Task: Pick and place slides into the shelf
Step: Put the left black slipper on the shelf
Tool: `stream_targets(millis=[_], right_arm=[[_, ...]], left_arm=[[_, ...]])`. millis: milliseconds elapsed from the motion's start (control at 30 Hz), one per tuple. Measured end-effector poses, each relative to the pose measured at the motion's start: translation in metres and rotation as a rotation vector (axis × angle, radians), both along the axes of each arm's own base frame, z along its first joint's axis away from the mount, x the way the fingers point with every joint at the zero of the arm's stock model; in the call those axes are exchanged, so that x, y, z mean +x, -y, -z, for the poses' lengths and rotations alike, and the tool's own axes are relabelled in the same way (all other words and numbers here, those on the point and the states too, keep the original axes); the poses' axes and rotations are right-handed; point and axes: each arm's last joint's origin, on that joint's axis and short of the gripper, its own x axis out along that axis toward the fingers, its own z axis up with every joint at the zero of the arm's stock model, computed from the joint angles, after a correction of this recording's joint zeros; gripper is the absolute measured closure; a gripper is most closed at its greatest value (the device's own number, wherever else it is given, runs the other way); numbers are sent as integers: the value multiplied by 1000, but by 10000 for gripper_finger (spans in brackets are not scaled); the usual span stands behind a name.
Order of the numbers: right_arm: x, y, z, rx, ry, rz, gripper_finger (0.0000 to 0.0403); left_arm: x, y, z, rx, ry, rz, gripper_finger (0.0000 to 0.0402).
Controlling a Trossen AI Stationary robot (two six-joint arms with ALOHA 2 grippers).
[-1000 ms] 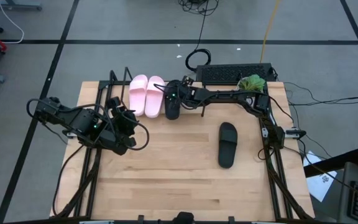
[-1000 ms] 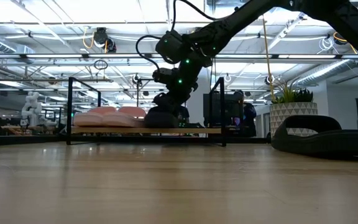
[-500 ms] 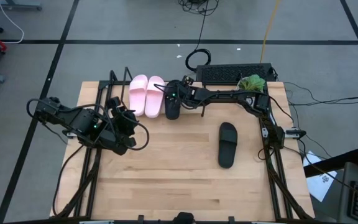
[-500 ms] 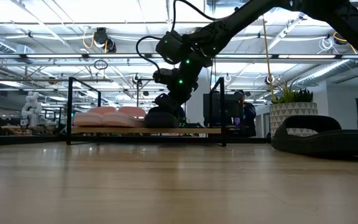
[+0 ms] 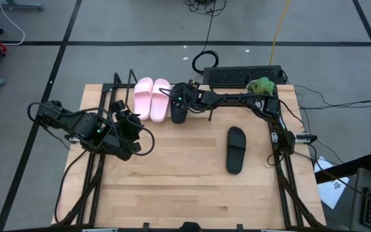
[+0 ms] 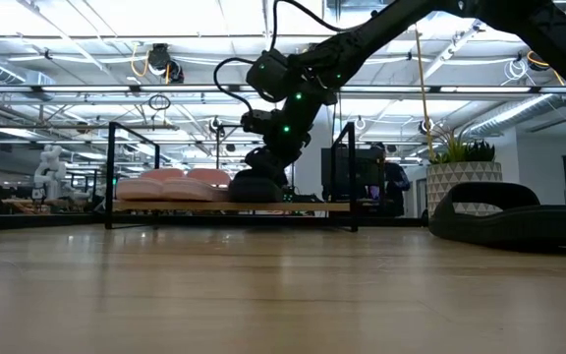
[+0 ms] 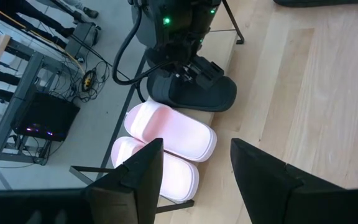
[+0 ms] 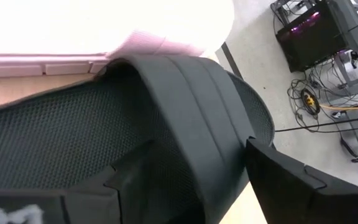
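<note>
High view: black slide point(image 5: 236, 149) flat.

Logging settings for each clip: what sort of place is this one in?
Most likely a robotics lab or open workshop. The low view shows exposed ceiling trusses with strip lights, and the high view shows a taped floor around the table, with loose cables.

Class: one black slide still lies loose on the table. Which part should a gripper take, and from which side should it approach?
Probably the wide strap of the loose black slide, taken from above. The slide lies flat with its sole down and the strap arches over the footbed, so a finger could slip under it. The right gripper is at the shelf; the left gripper waits open.
</note>
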Motion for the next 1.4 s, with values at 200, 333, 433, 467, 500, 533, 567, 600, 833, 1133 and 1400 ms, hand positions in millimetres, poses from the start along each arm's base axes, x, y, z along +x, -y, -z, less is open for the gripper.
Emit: stream_targets(millis=[200,333,433,467,500,533,567,600,833,1133,1400], right_arm=[[1,-5,1,-1,-19,-13,150],[2,-10,1,-11,-35,-35,143],[3,-12,1,-29,-43,-30,142],[3,-13,1,-37,-48,-28,141],[3,-12,1,-46,-55,-26,141],[3,-12,1,-51,-59,-28,141],[3,-12,1,-52,-60,-29,141],[3,-12,1,-53,-61,-29,141],[2,-10,0,-59,-59,-20,141],[5,-8,-4,-137,-61,-30,141],[4,-3,-4,-146,-72,-32,141]], left_arm=[[0,0,0,0,1,0,213],[0,0,0,-2,4,-4,213],[0,0,0,-3,5,-5,213],[0,0,0,-3,6,-5,213],[0,0,0,-4,6,-6,213],[0,0,0,-4,6,-6,213],[0,0,0,-4,6,-6,213],[0,0,0,-4,7,-6,213],[0,0,0,-5,10,-6,213],[0,0,0,-5,10,-6,213],[0,0,0,-4,10,-6,213]])
